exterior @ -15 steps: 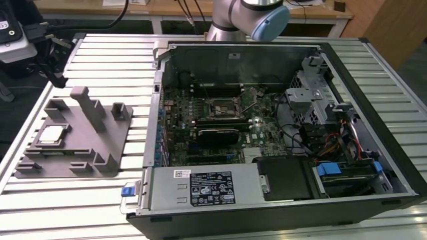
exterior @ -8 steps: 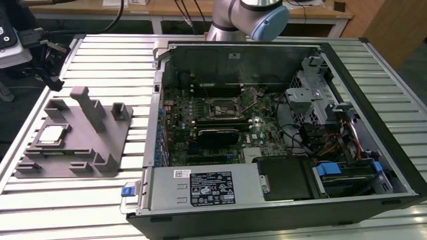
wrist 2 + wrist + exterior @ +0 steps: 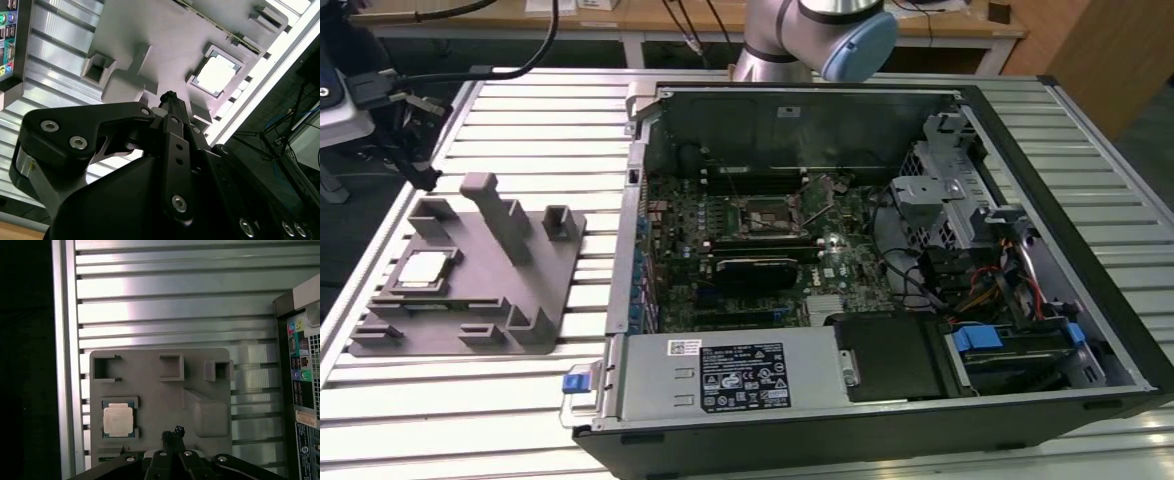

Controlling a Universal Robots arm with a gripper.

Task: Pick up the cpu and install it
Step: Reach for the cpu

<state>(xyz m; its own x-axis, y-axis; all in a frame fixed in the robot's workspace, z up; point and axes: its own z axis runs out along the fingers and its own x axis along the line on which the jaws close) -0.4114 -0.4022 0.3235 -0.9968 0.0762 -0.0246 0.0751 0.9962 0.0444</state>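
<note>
The cpu (image 3: 427, 268), a small silvery square chip, lies flat in a recess of the grey plastic fixture (image 3: 520, 300) on the exterior view's left. Both wrist views look down on it: the cpu (image 3: 118, 420) (image 3: 216, 75) sits in its pocket on the fixture (image 3: 160, 385) (image 3: 150, 35). My gripper (image 3: 173, 432) (image 3: 169, 96) hangs well above the fixture, off to one side of the chip and not touching it. Its black fingertips are pressed together with nothing between them. The open motherboard socket (image 3: 767, 213) is inside the computer case.
The open computer case (image 3: 854, 420) fills the exterior view's middle and right, with a black heatsink block (image 3: 754, 267), drive cages and cables inside. The fixture has upright posts (image 3: 494, 215). Everything rests on a ribbed metal table (image 3: 520, 90). The arm's joint (image 3: 854, 45) is behind the case.
</note>
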